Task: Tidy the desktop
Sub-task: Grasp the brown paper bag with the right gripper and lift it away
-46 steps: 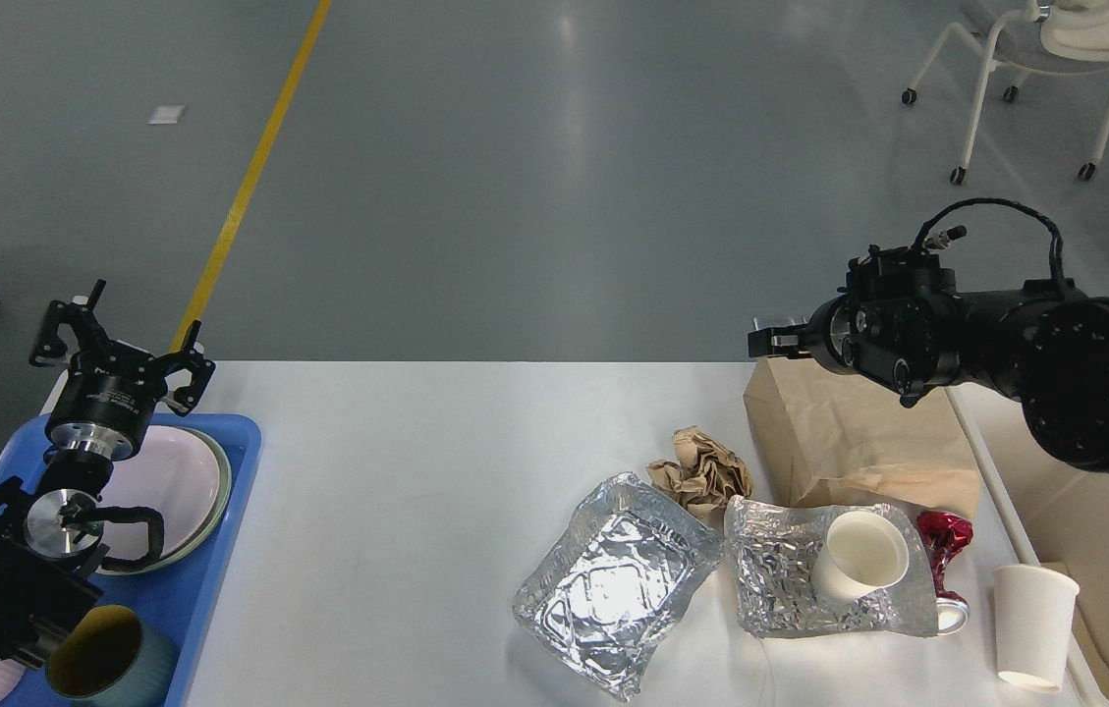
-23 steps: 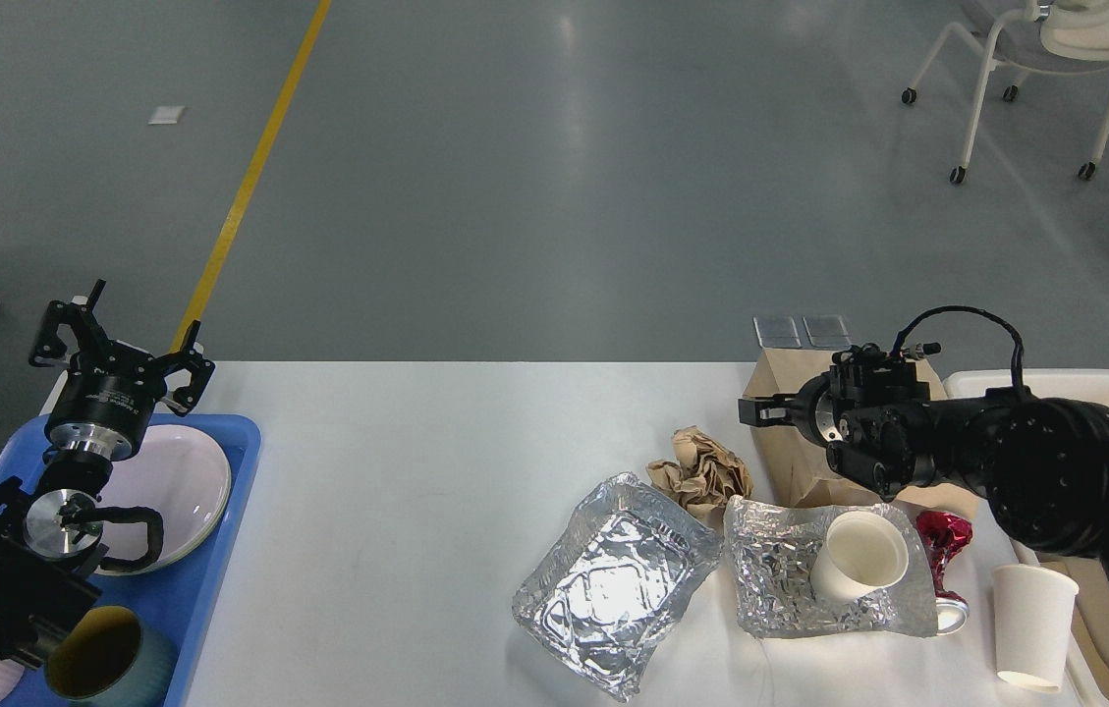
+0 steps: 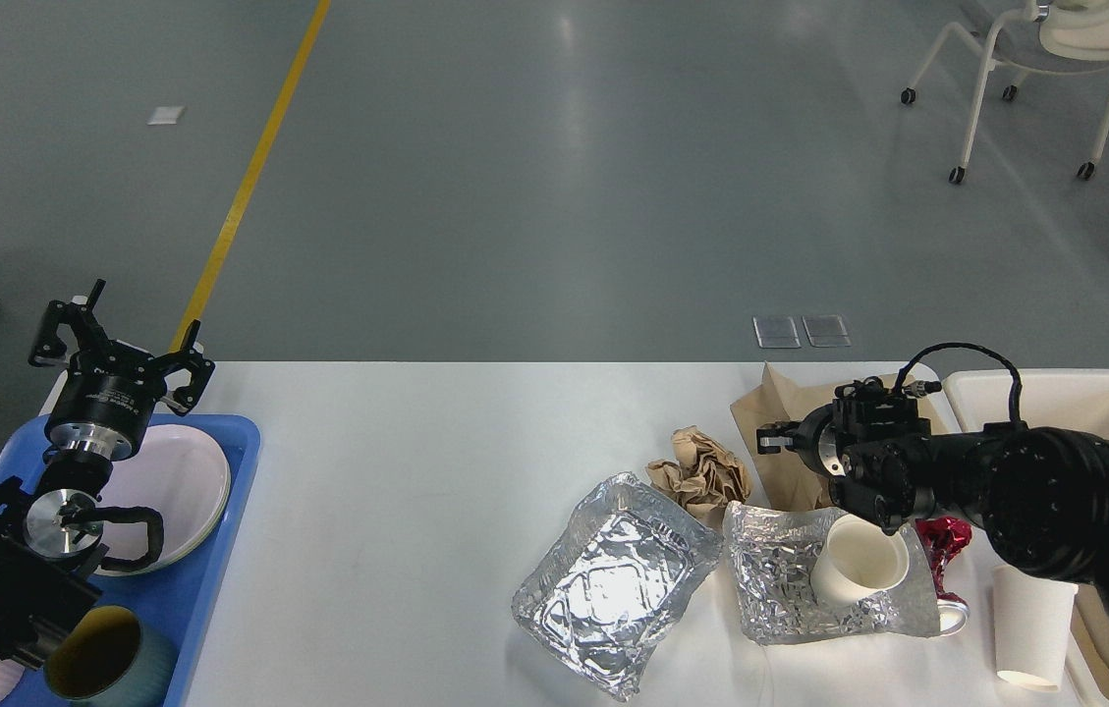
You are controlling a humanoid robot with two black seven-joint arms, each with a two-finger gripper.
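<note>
The desktop runs long left to right, a blue tray holding a plate; left gripper spread wide, right gripper unclear.

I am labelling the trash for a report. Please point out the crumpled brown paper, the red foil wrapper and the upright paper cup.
crumpled brown paper (image 3: 703,473), head view, middle of the wad.
red foil wrapper (image 3: 943,546), head view, upper crinkled part.
upright paper cup (image 3: 1031,625), head view, side wall.

Left hand raised, fingers spread; right hand low, pointing left, its fingers indistinct.
</note>
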